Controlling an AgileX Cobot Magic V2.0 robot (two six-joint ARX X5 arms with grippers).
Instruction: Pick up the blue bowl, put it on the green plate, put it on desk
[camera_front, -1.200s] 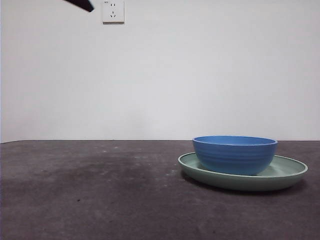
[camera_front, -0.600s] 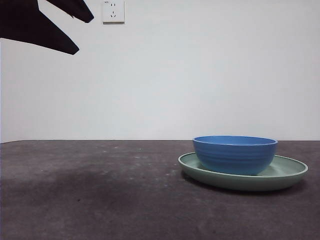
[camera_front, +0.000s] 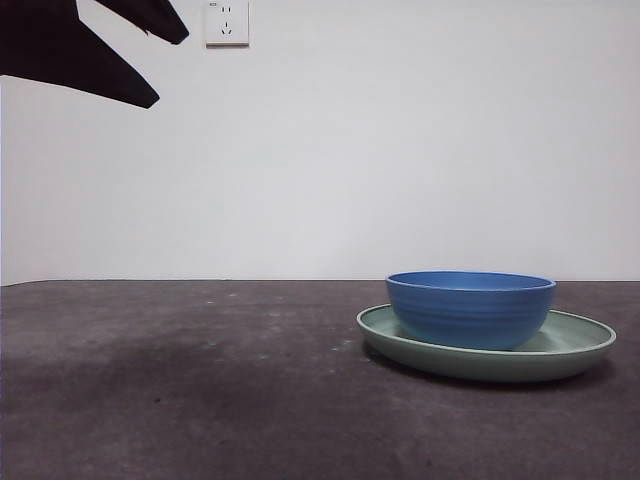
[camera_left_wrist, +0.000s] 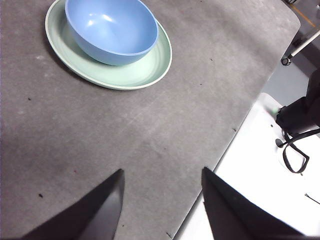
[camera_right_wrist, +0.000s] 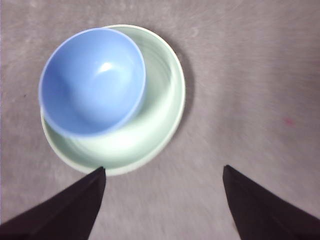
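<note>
The blue bowl (camera_front: 470, 308) sits inside the green plate (camera_front: 575, 345) on the desk (camera_front: 200, 400), right of centre in the front view. It rests off-centre, near one side of the plate's rim. My right gripper (camera_right_wrist: 163, 167) hangs open to the right of the blue bowl (camera_right_wrist: 92, 80) and green plate (camera_right_wrist: 155, 125), holding nothing. My left gripper (camera_left_wrist: 162, 170) is open and empty, well away from the blue bowl (camera_left_wrist: 111, 27) and green plate (camera_left_wrist: 135, 72). Its dark jaws show at the top left corner as a gripper (camera_front: 171, 68) in the front view.
A white wall with a socket (camera_front: 226, 22) stands behind the desk. In the left wrist view the desk's edge (camera_left_wrist: 220, 155) borders a white surface (camera_left_wrist: 260, 190) with black cables (camera_left_wrist: 295, 150).
The dark jaws at the front view's top left corner came down from a small tip to a larger shape, then held still. Bowl and plate have not moved.
</note>
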